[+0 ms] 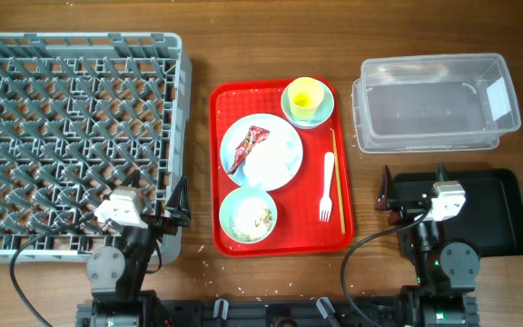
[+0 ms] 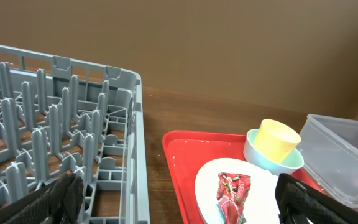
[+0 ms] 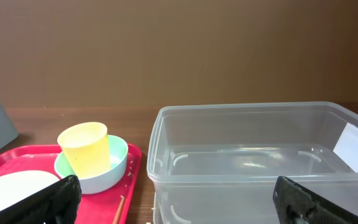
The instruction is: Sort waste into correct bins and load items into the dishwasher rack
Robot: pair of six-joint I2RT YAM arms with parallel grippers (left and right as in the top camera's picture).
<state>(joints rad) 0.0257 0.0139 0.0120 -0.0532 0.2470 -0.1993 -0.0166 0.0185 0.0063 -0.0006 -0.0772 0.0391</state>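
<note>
Currently both gape empty: left pincer (image 1: 152, 207) by rack (image 1: 80, 54) corner, right pincer (image 1: 413, 186) over blk tray (image 1: 498, 211), wrapper (image 1: 247, 145) on plate (image 1: 285, 156) btwn.

A small yellow cup (image 3: 84, 150) sits in a pale green-blue bowl (image 3: 106, 178) on a flat red serving tray (image 3: 16, 157), just beside a clear rectangular plastic tub (image 3: 260, 158) bearing a white label (image 3: 356, 147).

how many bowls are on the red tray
2. One bowl sits in the red tray's far right corner with the yellow cup in it; the other bowl is at the near end, holding food scraps. None looks hidden.
</note>
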